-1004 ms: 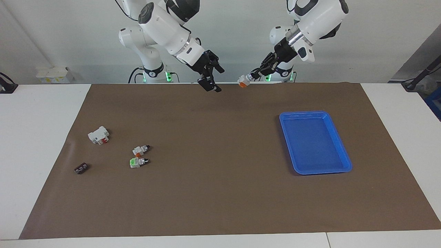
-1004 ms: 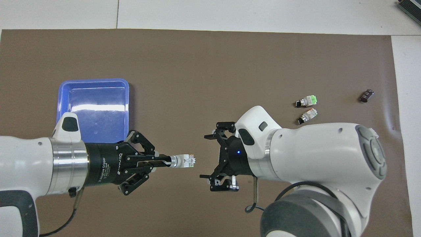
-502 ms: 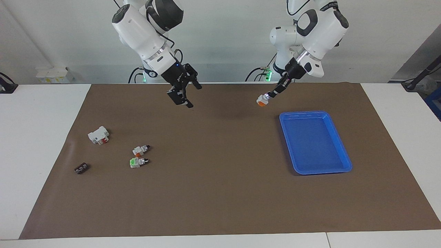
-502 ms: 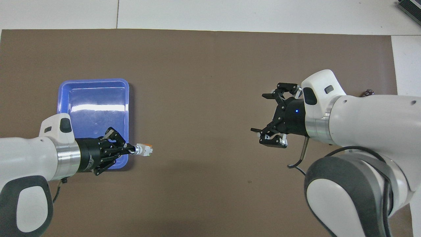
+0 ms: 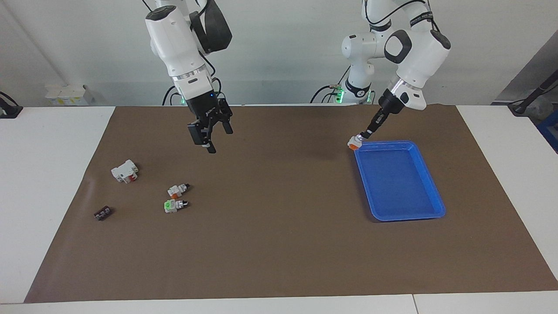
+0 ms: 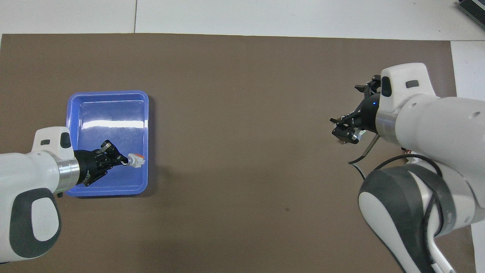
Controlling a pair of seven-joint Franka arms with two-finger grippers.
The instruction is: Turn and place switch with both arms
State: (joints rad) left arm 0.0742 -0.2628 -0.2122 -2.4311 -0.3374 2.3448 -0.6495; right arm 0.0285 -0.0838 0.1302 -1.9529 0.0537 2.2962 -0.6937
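Where the facing view looks across the table, the switch [image 5: 353, 143] is seen pinched in the left gripper [image 5: 360, 138], over the blue tray [image 5: 429, 174] rim nearest the robots. From overhead, the right gripper [image 6: 345, 128] is shown spread and empty above the brown mat [image 6: 242, 94].

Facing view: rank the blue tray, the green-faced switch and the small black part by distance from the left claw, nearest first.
1. Blue tray: right under the left claw, which holds the switch.
2. Green-faced switch: toward the right arm's end.
3. Small black part: nearest that end's mat edge.
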